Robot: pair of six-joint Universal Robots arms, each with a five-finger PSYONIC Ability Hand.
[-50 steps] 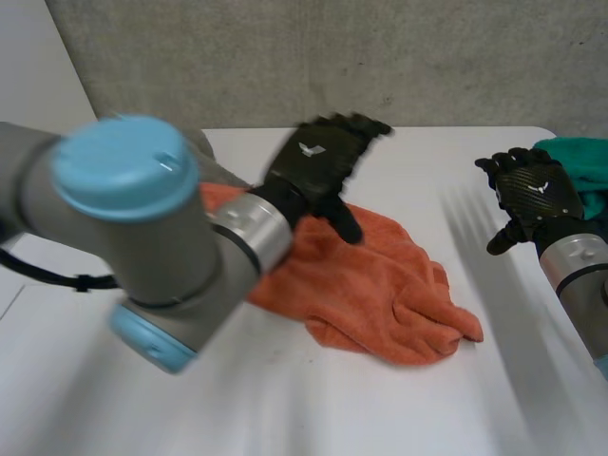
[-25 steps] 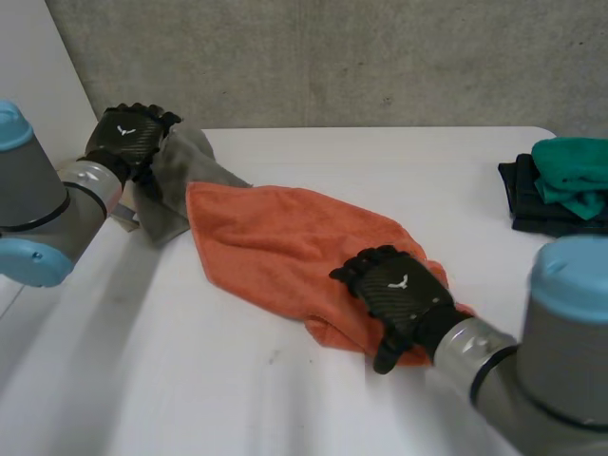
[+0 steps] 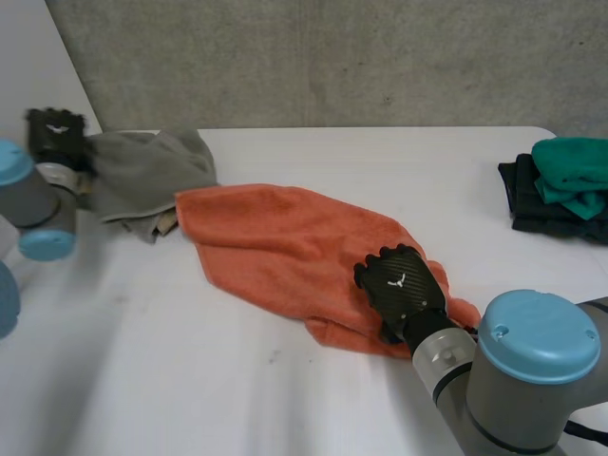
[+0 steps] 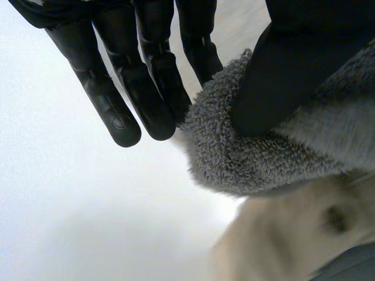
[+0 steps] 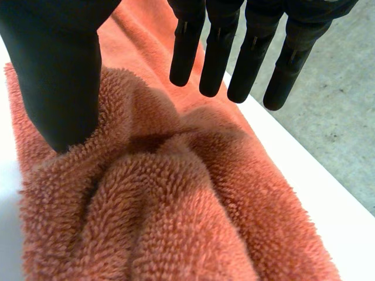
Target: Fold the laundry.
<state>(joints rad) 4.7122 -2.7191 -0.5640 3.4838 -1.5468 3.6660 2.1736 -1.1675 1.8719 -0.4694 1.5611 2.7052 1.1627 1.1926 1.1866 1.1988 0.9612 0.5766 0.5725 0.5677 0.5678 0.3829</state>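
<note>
Orange towel (image 3: 285, 247): soft, light, limp terry; take it by a corner. Your right hand (image 3: 404, 285) rests on its bunched end, fingers straight. Your left hand (image 3: 55, 133) apparently pinches the grey towel (image 3: 147, 171) at its edge.

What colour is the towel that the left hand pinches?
The towel is grey; the left wrist view shows it best.

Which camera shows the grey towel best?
The head view: it shows most of the grey towel bunched beside the orange towel. The left wrist view shows a close-up fold pinched by the left hand; the right wrist view looks at the orange towel.
</note>
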